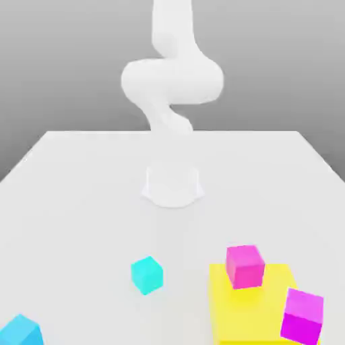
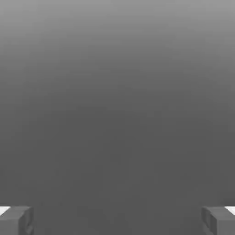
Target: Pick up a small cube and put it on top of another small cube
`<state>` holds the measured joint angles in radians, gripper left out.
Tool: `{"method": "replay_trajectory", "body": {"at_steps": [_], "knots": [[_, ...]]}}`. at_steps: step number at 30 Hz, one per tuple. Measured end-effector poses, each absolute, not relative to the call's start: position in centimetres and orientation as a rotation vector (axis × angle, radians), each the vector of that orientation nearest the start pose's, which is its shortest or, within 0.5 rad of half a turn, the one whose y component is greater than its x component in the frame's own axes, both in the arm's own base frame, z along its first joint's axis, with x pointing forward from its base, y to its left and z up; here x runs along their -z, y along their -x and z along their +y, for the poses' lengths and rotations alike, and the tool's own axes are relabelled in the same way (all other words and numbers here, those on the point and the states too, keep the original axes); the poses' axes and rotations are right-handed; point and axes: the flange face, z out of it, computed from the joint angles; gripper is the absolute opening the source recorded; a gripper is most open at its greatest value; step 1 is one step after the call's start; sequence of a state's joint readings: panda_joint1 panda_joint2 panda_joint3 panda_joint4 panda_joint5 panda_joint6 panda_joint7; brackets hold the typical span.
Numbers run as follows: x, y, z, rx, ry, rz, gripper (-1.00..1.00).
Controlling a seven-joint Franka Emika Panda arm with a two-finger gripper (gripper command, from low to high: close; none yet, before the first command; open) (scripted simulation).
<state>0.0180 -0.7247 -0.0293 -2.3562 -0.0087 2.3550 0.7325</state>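
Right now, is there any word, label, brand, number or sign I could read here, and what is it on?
None: no lettering or numbers can be read on the cyan cube, the pink cube, the yellow block or the white arm.

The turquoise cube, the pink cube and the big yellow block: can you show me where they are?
Turquoise cube (image 1: 147,275): exterior view, on its middle.
Pink cube (image 1: 244,269): exterior view, on its front face.
Yellow block (image 1: 245,311): exterior view, on its top.
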Motion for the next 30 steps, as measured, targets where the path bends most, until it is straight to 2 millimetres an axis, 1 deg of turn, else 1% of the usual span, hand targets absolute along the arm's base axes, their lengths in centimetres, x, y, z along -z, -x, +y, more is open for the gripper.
{"method": "replay_trajectory", "body": {"at_steps": [2,4,6,9,11,13,15,18,19,20,26,27,30], "knots": [[-61.2,-40.2,-1.5,0.878,2.622,0.931,0.0],[-56.2,-41.9,-2.0,0.798,2.704,0.876,0.0],[-51.2,-43.0,-2.6,0.714,2.78,0.817,0.0],[-43.7,-43.6,-3.2,0.58,2.884,0.718,0.0],[-38.7,-43.3,-3.6,0.482,2.947,0.646,0.0],[-33.6,-42.3,-4.0,0.376,3.004,0.565,0.0],[-28.6,-40.6,-4.4,0.259,3.056,0.477,0.0],[-22.2,-37.3,-5.0,0.092,3.11,0.352,0.0],[-20.6,-36.2,-5.1,0.046,3.121,0.312,0.0],[-19.4,-35.7,-5.2,0.024,3.125,0.297,0.0],[-13.8,-35.3,-5.3,0.001,3.132,0.275,0.0],[-13.0,-35.2,-5.2,0.001,3.131,0.275,-1.0],[-13.0,-35.2,-5.2,0.0,3.131,0.275,-1.0]]}}
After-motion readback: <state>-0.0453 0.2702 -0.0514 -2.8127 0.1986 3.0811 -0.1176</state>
